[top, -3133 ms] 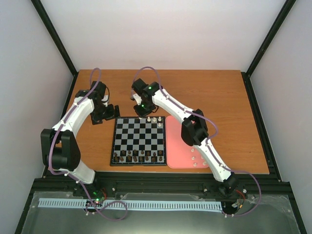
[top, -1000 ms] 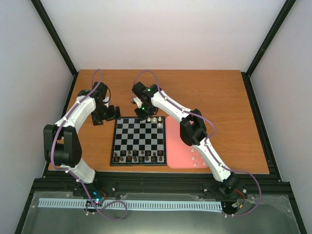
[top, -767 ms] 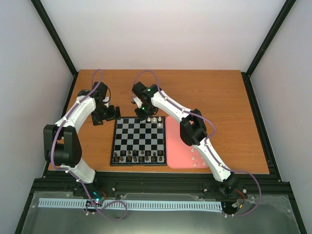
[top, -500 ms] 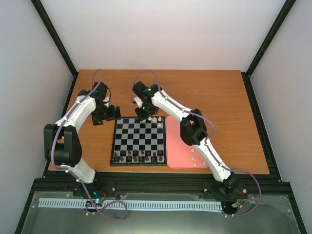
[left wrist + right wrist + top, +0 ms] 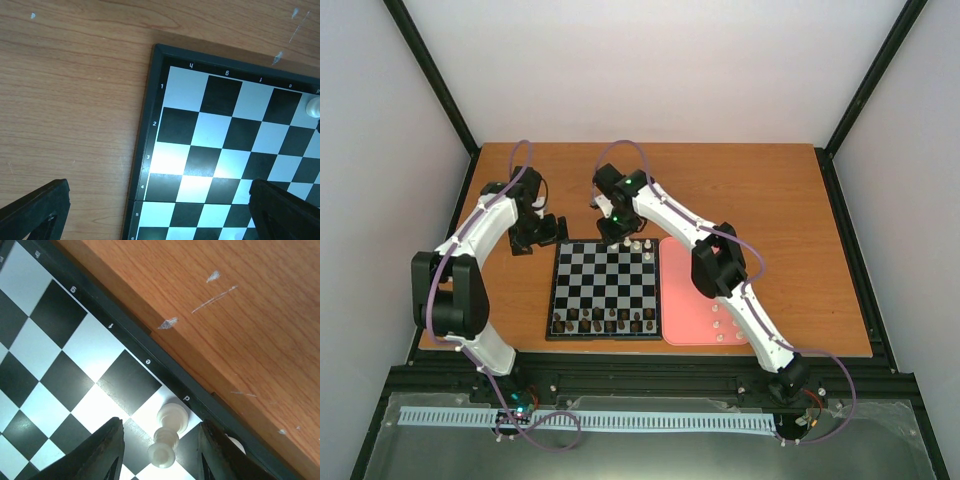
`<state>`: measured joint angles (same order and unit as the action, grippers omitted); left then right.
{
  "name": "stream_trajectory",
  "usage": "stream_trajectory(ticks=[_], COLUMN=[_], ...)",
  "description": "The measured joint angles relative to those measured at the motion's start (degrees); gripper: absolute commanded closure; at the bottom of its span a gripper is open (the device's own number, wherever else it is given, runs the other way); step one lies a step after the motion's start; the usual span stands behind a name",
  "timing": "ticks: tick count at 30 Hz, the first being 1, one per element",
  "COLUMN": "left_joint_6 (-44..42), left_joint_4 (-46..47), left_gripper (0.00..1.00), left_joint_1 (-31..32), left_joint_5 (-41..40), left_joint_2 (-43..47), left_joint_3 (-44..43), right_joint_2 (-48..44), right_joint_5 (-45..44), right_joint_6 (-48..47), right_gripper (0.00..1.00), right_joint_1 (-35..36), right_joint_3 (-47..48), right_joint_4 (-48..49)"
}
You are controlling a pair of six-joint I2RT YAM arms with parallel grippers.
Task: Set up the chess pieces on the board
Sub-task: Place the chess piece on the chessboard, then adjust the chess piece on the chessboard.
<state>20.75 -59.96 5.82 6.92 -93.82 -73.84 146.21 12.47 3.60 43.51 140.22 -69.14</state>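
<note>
The board [image 5: 601,286] lies at the table's middle with dark pieces along its near row. My right gripper [image 5: 163,456] is open over the far right part of the board [image 5: 60,315]. A cream chess piece [image 5: 170,436] stands between its fingers [image 5: 106,452] on the white square by the letter d, with a gap on each side. A second cream piece [image 5: 235,444] peeks out beside the right finger. My left gripper [image 5: 160,215] is open and holds nothing above the far left corner of the board [image 5: 200,131]. One cream piece [image 5: 312,106] shows at that view's right edge.
A pink tray [image 5: 692,300] lies right of the board and carries several cream pieces [image 5: 721,326]. Several cream pieces [image 5: 642,248] stand at the board's far right. Bare wooden table [image 5: 770,210] surrounds both, with black frame rails at the edges.
My right wrist has drawn back a little toward the far edge of the board, with the cream piece left standing there. The left arm has barely moved.
</note>
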Motion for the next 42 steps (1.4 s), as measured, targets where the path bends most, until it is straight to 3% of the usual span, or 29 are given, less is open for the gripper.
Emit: stream_trajectory(ticks=[12,14,18,23,42], left_joint_6=[0.0,0.0,0.0,0.0,0.0], left_joint_4=[0.0,0.0,0.0,0.0,0.0], left_gripper=[0.0,0.0,0.0,0.0,0.0], left_joint_1=[0.0,0.0,0.0,0.0,0.0], left_joint_5=[0.1,0.1,0.1,0.1,0.1], left_joint_2=[-0.6,-0.7,-0.8,-0.8,-1.2], left_joint_3=[-0.1,-0.1,-0.1,-0.2,-0.7], right_joint_2=[-3.7,-4.0,-4.0,-4.0,-3.4], right_joint_5=[-2.0,-3.1,-4.3,-5.1,-0.8], right_joint_6=[0.2,0.5,1.7,3.0,1.7], right_gripper=[0.57,0.61,0.84,0.9,0.91], right_joint_1=[-0.6,-1.1,-3.0,-5.7,-6.6], right_joint_3=[0.1,0.2,0.2,-0.3,-8.3], right_joint_4=[0.4,0.4,0.3,0.6,0.5])
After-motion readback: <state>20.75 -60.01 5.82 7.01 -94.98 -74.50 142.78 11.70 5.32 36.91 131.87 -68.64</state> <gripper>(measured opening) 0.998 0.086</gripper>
